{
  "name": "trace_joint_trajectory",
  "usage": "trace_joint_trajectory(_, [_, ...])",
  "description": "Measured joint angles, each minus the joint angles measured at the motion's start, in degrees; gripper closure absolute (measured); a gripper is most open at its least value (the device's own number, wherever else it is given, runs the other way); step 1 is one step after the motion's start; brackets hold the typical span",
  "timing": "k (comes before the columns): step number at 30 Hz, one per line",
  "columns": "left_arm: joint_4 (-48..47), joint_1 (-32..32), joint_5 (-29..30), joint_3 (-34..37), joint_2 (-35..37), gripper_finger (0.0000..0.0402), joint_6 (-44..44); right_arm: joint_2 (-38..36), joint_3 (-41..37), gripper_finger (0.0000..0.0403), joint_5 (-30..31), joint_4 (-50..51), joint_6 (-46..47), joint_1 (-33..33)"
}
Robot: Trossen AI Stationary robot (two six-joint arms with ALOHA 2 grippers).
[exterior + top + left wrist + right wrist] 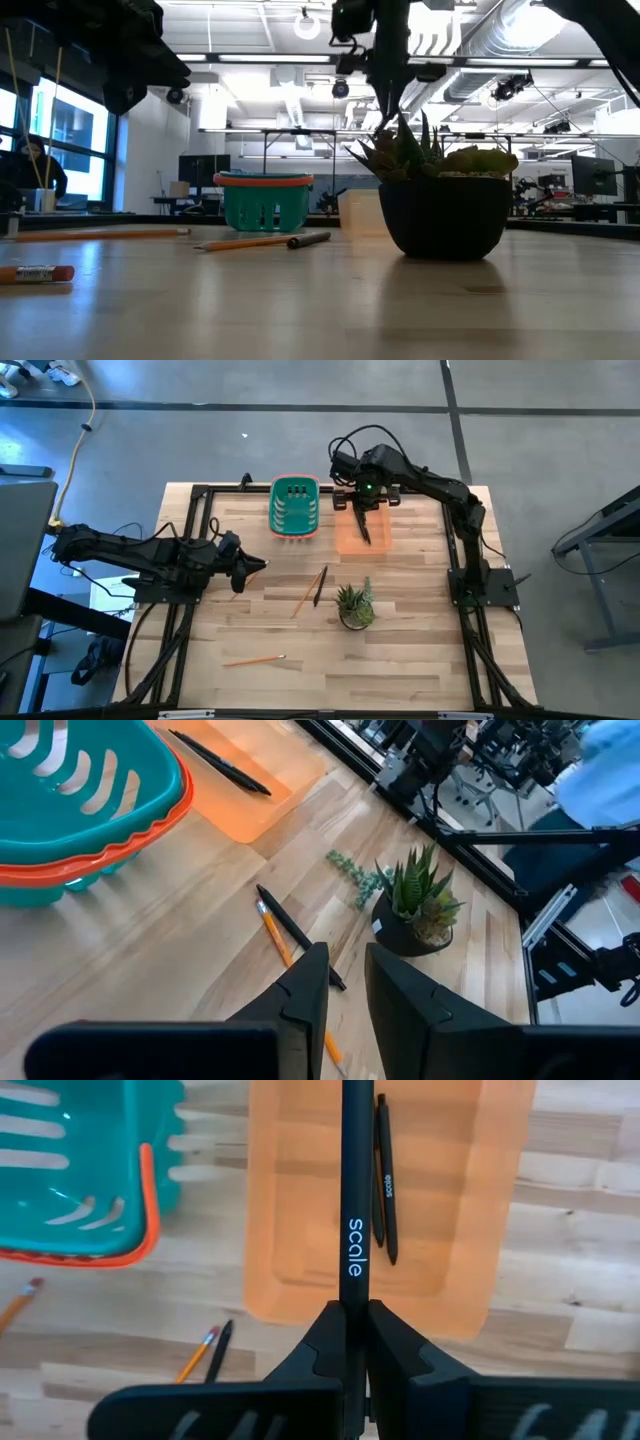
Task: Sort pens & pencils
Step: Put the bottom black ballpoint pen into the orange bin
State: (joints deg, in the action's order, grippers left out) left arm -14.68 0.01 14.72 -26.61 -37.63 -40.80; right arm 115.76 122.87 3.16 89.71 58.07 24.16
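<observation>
A pale wooden table (400, 660) in an open workshop hall. The right gripper (356, 1315), fingers clamped on a black pen (353, 1190), hangs above the orange tray (290, 1200) at the far edge. The pen runs straight out from the fingers, parallel to a second pen (385, 1180) lying in the tray just beside it. White lettering on the held pen reads "scale"; the other's print is smaller but reads the same. The left gripper (345, 985), fingers slightly parted and empty, points toward a pencil (275, 935) and pen (290, 920) lying together mid-table; it is the nearer arm. A teal basket (295, 508) sits beside the tray.
</observation>
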Motion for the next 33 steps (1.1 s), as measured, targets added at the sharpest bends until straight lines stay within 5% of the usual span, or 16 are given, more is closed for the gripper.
trace_joint_trajectory(18, [-0.5,0.0,0.0,0.0,0.0,0.0344,0.3,12.4,0.0,0.0403,-0.7,-1.1,-3.1,1.8])
trace_joint_trajectory(33, [-0.5,0.0,0.9,0.0,0.0,0.0344,1.8,12.9,0.0,0.0368,1.3,-2.2,-1.6,3.2])
